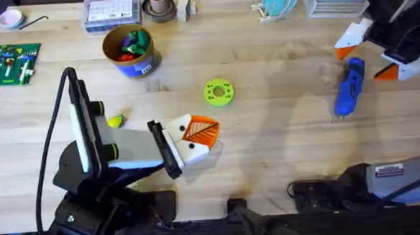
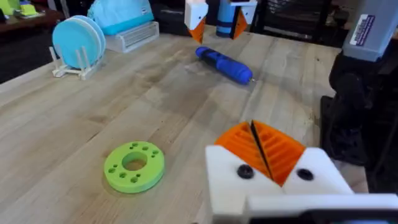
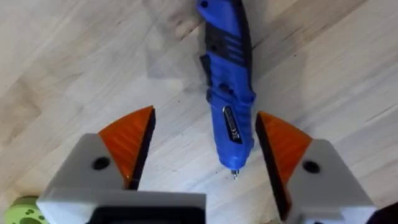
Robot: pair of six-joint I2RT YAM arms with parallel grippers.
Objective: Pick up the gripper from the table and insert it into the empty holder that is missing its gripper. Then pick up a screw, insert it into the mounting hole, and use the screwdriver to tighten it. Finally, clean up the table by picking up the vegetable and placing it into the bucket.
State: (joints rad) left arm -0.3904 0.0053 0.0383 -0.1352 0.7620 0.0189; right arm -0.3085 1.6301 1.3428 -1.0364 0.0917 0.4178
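The blue screwdriver [image 1: 349, 88] lies on the table at the right, seen from the right wrist [image 3: 227, 74] and from the left wrist [image 2: 225, 64]. My right gripper [image 1: 365, 61] hovers open over it, an orange pad on each side of its tip end [image 3: 204, 113]. My left gripper [image 1: 198, 131] rests low near the table's middle, its orange pads pressed together [image 2: 258, 146]. The yellow-green vegetable [image 1: 115, 122] lies beside the left arm. The tan bucket [image 1: 137, 66] with toy pieces stands at the back left. The loose gripper piece, the empty holder and the screw are out of view.
A green ring disc [image 1: 219, 92] lies just beyond the left gripper [image 2: 134, 165]. Along the back edge are a green brick plate [image 1: 9, 63], a clear box [image 1: 111, 11], a wooden cup [image 1: 159, 5] and a rack with blue plates [image 1: 279, 0].
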